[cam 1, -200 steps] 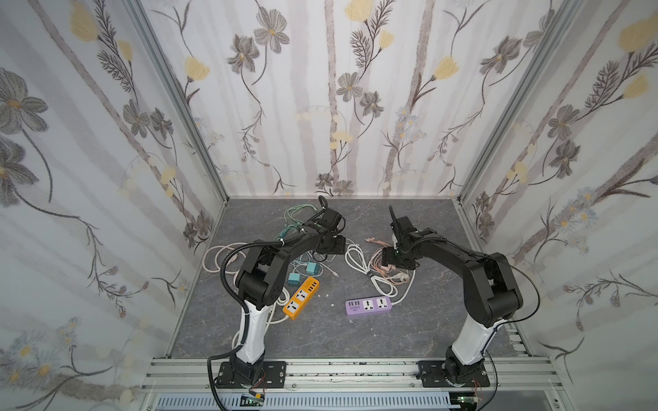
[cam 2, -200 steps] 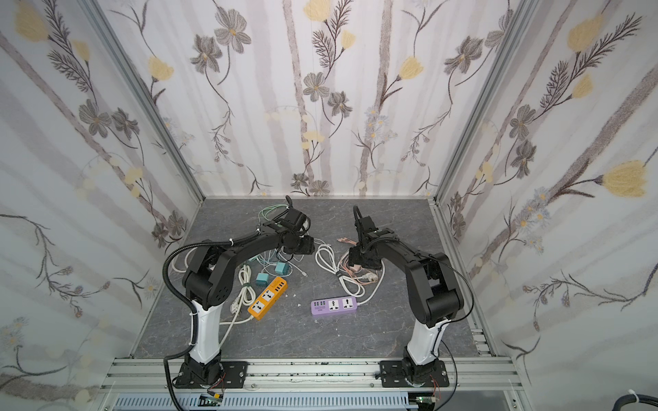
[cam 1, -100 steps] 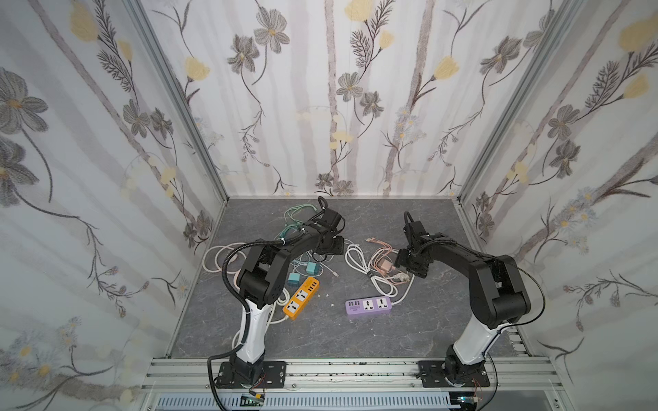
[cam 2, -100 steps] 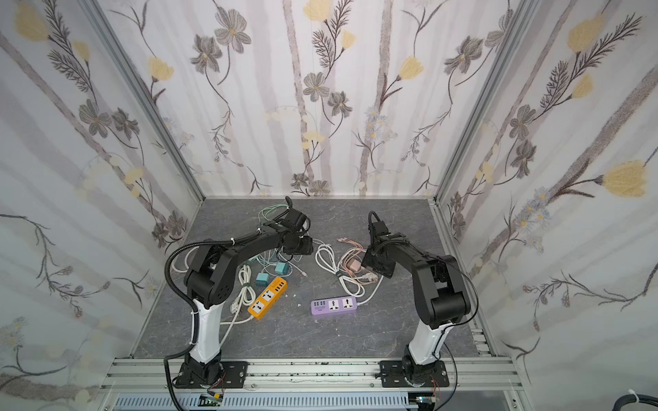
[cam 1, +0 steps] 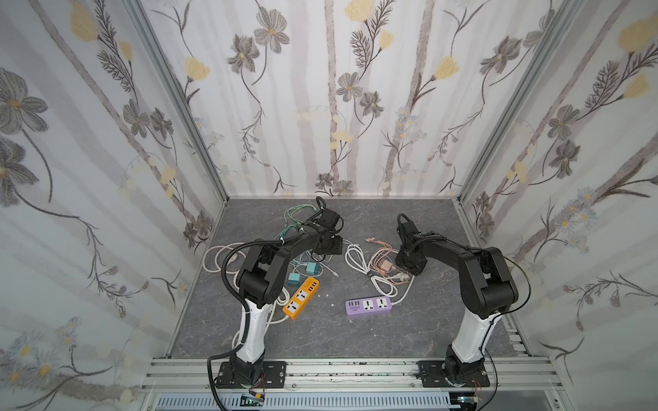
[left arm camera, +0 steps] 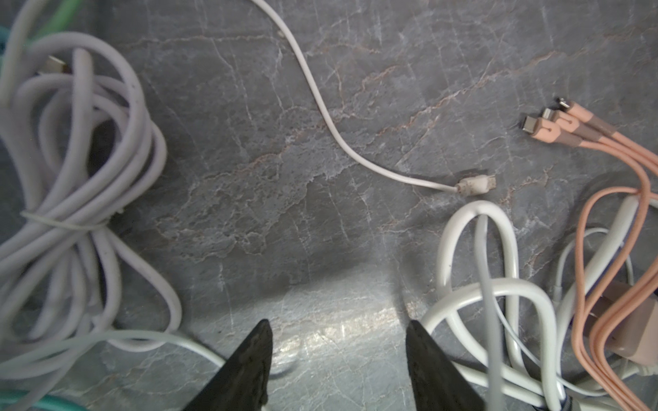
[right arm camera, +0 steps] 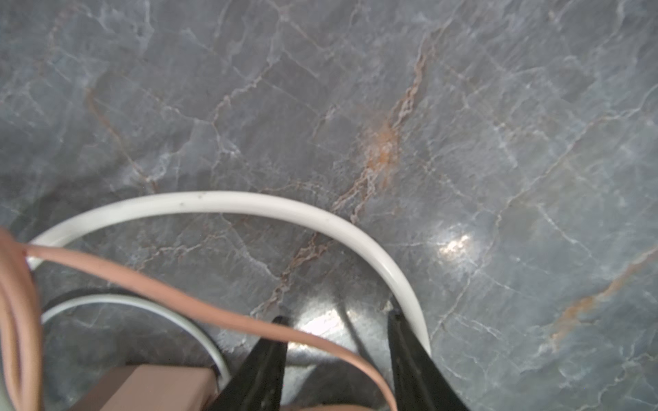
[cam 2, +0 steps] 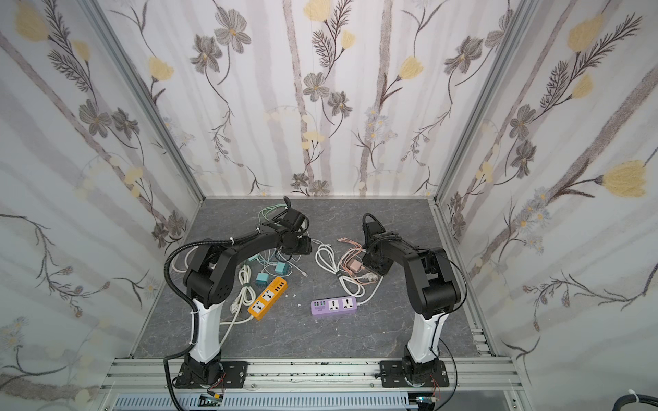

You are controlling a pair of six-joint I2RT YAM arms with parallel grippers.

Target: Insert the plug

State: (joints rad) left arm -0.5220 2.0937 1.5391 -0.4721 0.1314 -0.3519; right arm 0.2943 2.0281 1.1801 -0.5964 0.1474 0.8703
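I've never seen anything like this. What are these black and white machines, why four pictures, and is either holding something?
They are two robot arms fixed at the front of a grey table, each ending in a two-fingered gripper. Both top views look down on the whole scene; the other two pictures come from a camera on each wrist, looking past the fingers. On the table lie an orange power strip, a purple power strip, teal adapters, a pink charger plug and loose cables. The left gripper is open over bare table. The right gripper is open too; a pink cable crosses the gap between its fingers, but nothing looks clamped.
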